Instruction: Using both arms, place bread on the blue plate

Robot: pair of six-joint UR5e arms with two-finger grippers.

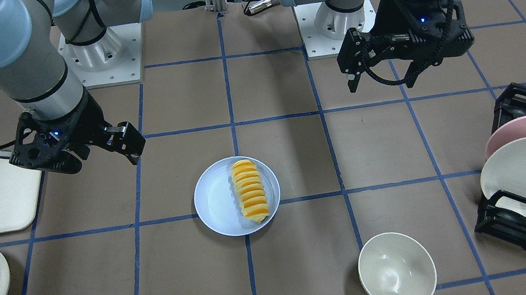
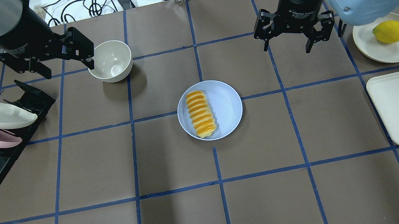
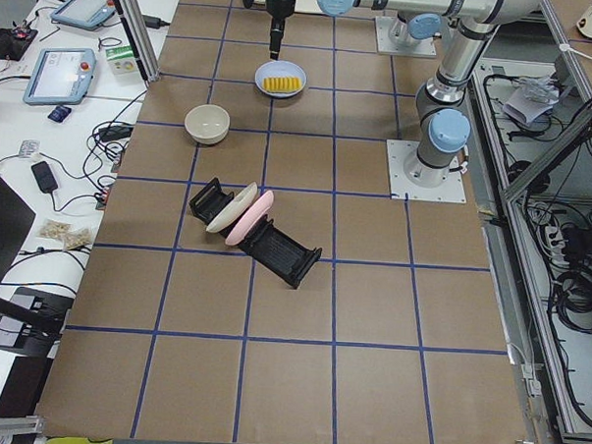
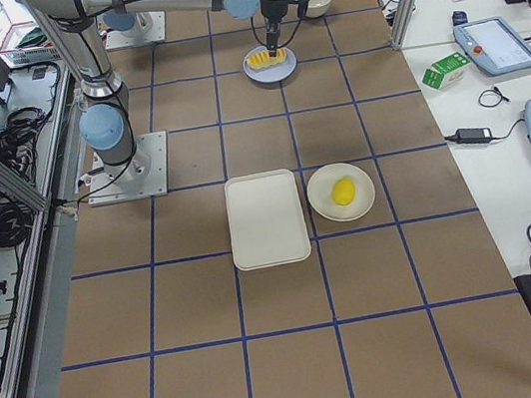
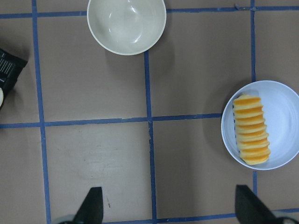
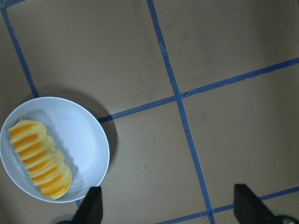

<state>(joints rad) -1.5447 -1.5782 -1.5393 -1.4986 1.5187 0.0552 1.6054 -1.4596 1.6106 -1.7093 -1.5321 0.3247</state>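
Overhead exterior: bread (image 2: 201,113) rests on blue plate (image 2: 227,104); left gripper (image 2: 60,66), right gripper (image 2: 287,43) fingers wide, empty, well clear. Placement looks done.

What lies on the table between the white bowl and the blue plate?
Nothing: the overhead view shows only bare table between bowl and blue plate.
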